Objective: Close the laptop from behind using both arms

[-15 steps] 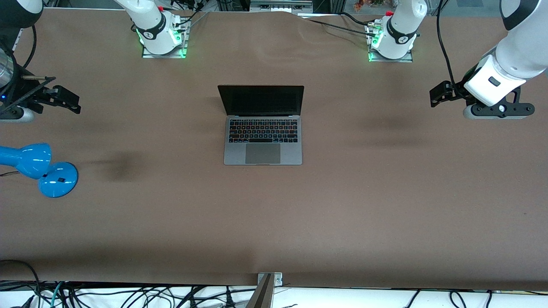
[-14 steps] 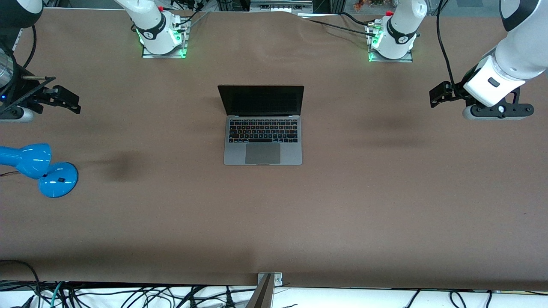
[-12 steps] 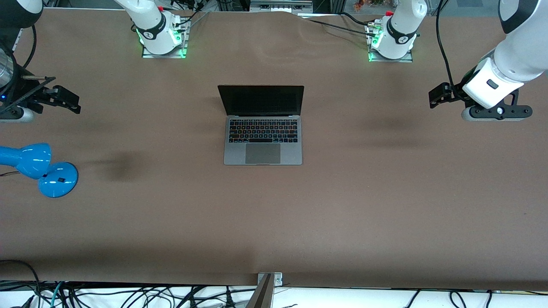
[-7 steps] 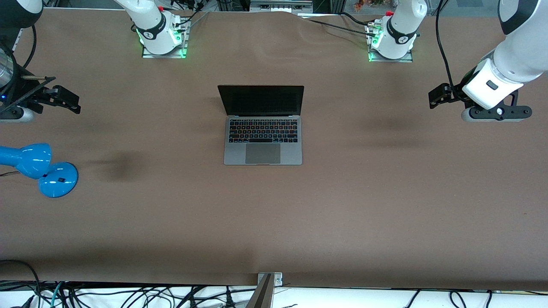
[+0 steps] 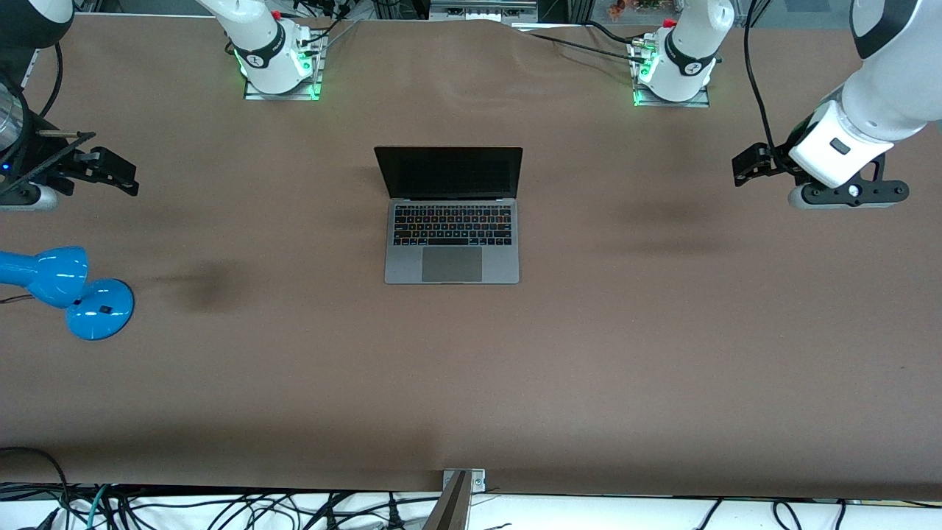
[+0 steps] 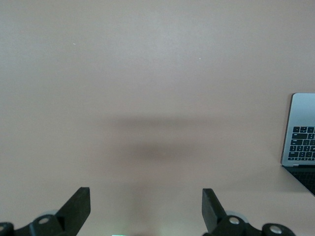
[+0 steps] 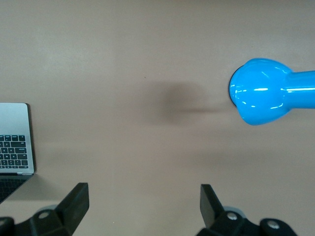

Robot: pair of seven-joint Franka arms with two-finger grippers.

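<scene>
The laptop (image 5: 452, 243) lies open at the middle of the table, its black screen upright on the side toward the arms' bases and its keyboard facing the front camera. A corner of the laptop (image 6: 300, 142) shows in the left wrist view, and a corner of the laptop (image 7: 15, 140) in the right wrist view. My left gripper (image 6: 146, 209) hangs open over bare table toward the left arm's end (image 5: 846, 195), well apart from the laptop. At the other end, my right gripper (image 7: 144, 206) waits open over bare table (image 5: 29, 195). Nothing is between either pair of fingers.
A blue lamp (image 5: 66, 291) lies near the right arm's end, nearer the front camera than the right gripper; the lamp's blue head (image 7: 261, 96) shows in the right wrist view. The arm bases (image 5: 280, 66) stand at the table's edge farthest from the camera. Cables hang at the near edge.
The left arm has drifted slightly toward the laptop. The right arm, the laptop and the lamp have not moved. Both grippers stay open.
</scene>
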